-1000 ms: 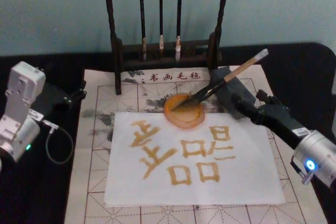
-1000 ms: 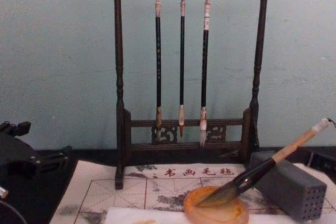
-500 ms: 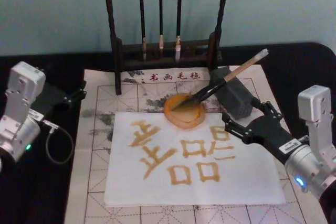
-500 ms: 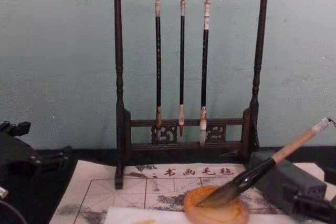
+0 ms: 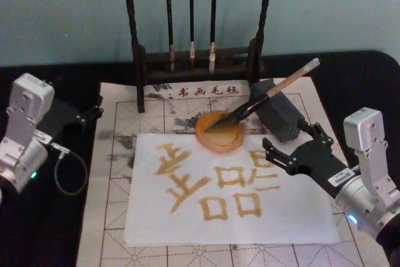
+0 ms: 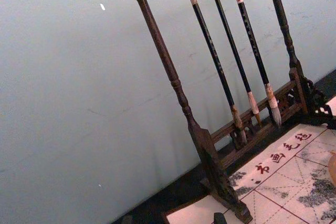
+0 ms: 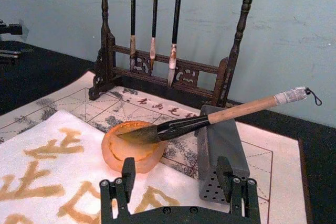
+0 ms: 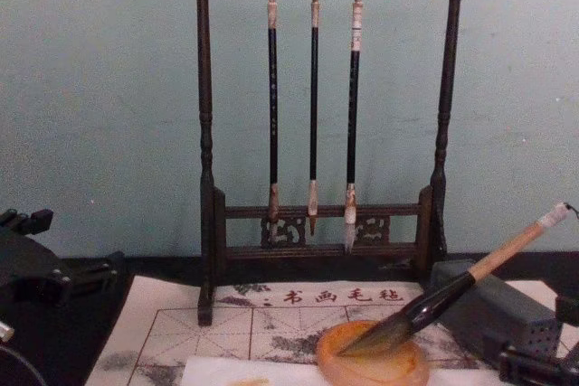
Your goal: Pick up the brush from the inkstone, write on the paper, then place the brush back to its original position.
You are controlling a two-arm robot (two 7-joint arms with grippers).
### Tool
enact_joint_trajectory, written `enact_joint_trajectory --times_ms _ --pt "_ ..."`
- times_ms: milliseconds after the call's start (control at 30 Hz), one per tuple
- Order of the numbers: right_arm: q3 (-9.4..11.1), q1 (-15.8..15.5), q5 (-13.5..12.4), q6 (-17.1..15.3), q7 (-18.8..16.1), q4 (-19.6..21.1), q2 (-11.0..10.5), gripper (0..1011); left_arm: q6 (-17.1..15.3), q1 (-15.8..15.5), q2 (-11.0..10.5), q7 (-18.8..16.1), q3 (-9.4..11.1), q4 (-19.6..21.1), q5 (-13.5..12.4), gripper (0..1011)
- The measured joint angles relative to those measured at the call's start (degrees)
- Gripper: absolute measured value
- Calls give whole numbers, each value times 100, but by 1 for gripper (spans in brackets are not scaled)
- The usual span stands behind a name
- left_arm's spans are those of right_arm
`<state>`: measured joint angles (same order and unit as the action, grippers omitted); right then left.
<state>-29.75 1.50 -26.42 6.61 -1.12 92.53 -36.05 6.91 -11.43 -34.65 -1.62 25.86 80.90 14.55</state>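
The brush (image 5: 262, 99) lies tilted across the far right of the scene, its dark bristle tip resting in the orange inkstone (image 5: 219, 132) and its handle propped on the grey block (image 5: 275, 110), the whitish capped end raised and pointing to the far right. Its long axis runs from the inkstone at near left up to far right. The inkstone sits on the far edge of the white paper (image 5: 231, 198), which carries several ochre characters and lies on the beige gridded felt mat (image 5: 112, 217) covering the desk. Just near and to the right of the brush, the right gripper (image 5: 294, 148) hovers over the paper's right edge, jaws spread wide and holding nothing; in the right wrist view the left finger is in front of the inkstone's near edge and the right finger in front of the grey block, with the brush handle lying crosswise beyond them. The right arm is plainly the nearer one. The left gripper (image 5: 94, 112) hovers well apart at the far left of the mat, its jaws wide open. Three thin brushes hang on the dark wooden rack (image 5: 197, 60) at the far side.
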Motion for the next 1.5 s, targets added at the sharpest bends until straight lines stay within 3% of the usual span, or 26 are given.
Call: enact_joint_trajectory --times_ms 1500 --pt "9 -8 -54 0 -20 22 -16 1002 0 0 0 0 0 0 0 1001"
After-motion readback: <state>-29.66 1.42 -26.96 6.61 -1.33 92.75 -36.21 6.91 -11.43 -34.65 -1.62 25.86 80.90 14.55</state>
